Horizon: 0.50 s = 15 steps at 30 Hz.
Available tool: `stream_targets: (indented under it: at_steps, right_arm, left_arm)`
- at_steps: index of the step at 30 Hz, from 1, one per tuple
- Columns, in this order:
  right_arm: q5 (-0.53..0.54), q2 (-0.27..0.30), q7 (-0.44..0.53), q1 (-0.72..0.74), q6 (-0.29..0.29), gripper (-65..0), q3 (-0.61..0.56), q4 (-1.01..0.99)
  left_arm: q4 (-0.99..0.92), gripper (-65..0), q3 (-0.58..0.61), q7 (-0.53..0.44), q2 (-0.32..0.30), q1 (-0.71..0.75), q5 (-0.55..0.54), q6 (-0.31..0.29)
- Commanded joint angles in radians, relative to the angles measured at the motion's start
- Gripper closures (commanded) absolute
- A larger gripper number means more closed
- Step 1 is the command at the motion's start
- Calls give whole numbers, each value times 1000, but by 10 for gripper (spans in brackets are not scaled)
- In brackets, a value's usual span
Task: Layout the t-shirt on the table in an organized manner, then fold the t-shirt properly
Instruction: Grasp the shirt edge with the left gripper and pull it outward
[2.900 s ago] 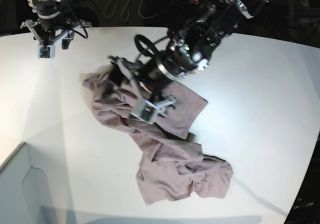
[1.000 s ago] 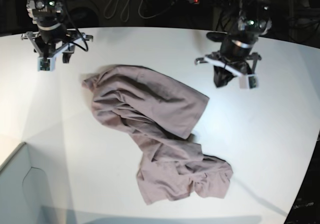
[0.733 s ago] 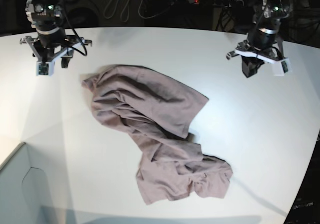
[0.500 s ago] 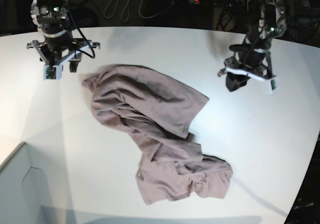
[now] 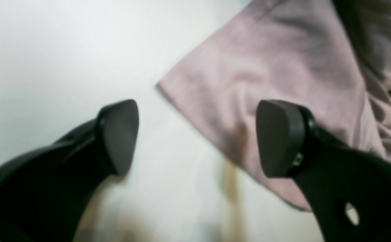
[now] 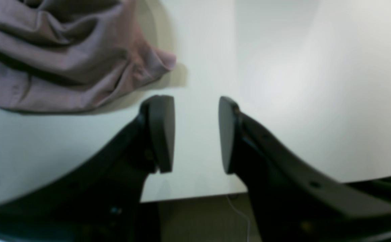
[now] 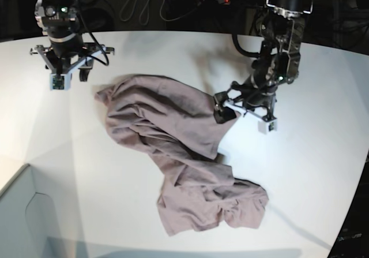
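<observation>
Progress: early, nothing laid flat or folded | t-shirt [image 7: 173, 154]: crumpled heap mid tabletop [image 7: 311, 171] | left hand [image 7: 245, 111]: jaws wide apart over the shirt's right corner | right hand [image 7: 64, 73]: jaws partly apart, empty, beside far-left edge | left: spread, then fold.

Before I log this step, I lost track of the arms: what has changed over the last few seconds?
The left end effector was above the t-shirt, swung away to the far side of the table, then came back to the shirt's corner, open and holding nothing. The right end effector drifted a little toward the shirt, jaws apart and empty. The shirt lies crumpled as it was a second ago.
</observation>
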Motion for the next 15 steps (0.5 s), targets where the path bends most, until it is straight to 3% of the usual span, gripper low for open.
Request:
stream_targets:
  at_steps: [1, 6, 8, 10, 13, 15]
  right_arm:
    - [-5, 4, 20, -4, 4, -222, 3, 16]
    - [-7, 4, 20, -5, 4, -222, 6, 16]
    - [-7, 4, 20, -5, 4, -222, 6, 16]
    - [-7, 4, 19, -5, 4, -222, 7, 16]
    - [-7, 4, 19, -5, 4, -222, 7, 16]
    - [-7, 4, 19, -5, 4, -222, 7, 16]
  left_arm:
    - [-14, -527, 12, 11, 1, -27, -3, 5]
    - [-114, -501, 98, 11, 1, -91, -3, -1]
    - [-143, -400, 121, 9, 1, -102, -10, -3]
    - [-146, -257, 121, 9, 9, -102, -11, -3]
    - [-145, 0, 119, 9, 25, -99, -11, -3]
    - [-139, -6, 119, 9, 25, -93, -13, -1]
